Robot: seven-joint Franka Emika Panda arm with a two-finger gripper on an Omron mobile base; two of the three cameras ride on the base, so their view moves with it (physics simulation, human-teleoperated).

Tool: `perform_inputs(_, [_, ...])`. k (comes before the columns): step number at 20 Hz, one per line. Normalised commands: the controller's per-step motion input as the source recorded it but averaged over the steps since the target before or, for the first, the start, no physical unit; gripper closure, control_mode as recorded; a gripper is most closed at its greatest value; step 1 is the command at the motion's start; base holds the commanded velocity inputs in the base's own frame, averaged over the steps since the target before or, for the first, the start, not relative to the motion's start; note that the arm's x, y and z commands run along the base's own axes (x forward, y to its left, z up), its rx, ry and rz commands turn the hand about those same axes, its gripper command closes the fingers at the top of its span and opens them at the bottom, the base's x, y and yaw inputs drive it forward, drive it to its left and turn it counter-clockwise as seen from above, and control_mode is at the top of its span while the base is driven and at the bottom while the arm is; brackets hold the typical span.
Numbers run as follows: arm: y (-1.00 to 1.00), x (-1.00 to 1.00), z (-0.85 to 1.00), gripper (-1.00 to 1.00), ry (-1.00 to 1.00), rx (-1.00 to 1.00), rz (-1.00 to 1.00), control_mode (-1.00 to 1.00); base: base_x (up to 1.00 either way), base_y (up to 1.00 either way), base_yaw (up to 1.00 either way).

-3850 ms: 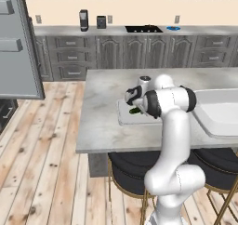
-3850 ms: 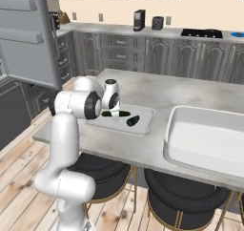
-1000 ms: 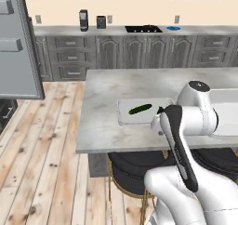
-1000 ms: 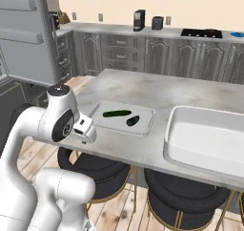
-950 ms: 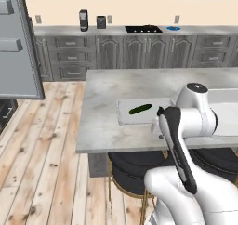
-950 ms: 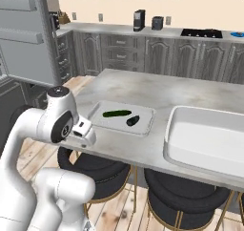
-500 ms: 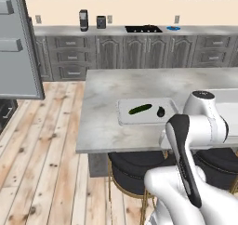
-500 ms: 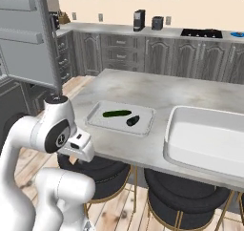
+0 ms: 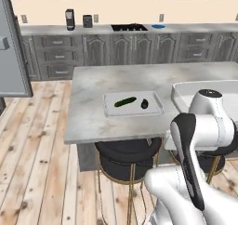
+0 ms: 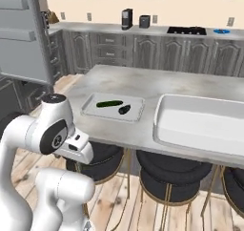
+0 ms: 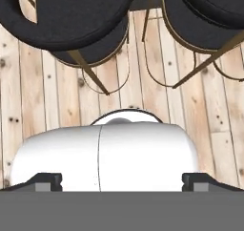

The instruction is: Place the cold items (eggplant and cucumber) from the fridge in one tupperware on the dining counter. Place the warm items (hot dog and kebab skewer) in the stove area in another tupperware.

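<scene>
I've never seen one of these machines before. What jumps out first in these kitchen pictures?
Most striking is the big white robot arm folded up in the foreground, below the edge of the grey dining counter. On that counter lies a shallow clear tupperware holding a green cucumber and a dark eggplant side by side. Beneath the counter stand black round stools on the pale wooden floor.

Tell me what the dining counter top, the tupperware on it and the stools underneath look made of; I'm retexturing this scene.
The dining counter top looks like polished marble or stone: pale grey and mottled. The tupperware seems translucent plastic, since the counter shows through its pale walls around the cucumber and eggplant. The stools appear to have matte black cushioned seats on thin brass-coloured metal legs.
</scene>
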Motion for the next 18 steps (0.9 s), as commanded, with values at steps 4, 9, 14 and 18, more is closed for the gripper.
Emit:
perform_inputs(4, [0.0,0.0,0.0,-1.0,0.0,0.0,0.0,1.0,-0.01,-0.98,-0.1])
perform_inputs(9, [0.0,0.0,0.0,-1.0,0.0,0.0,0.0,1.0,0.0,-1.0,-0.06])
perform_inputs(14, [0.0,0.0,0.0,-1.0,0.0,0.0,0.0,1.0,0.0,-1.0,-0.02])
perform_inputs(18, [0.0,0.0,0.0,-1.0,0.0,0.0,0.0,1.0,0.0,-1.0,-0.19])
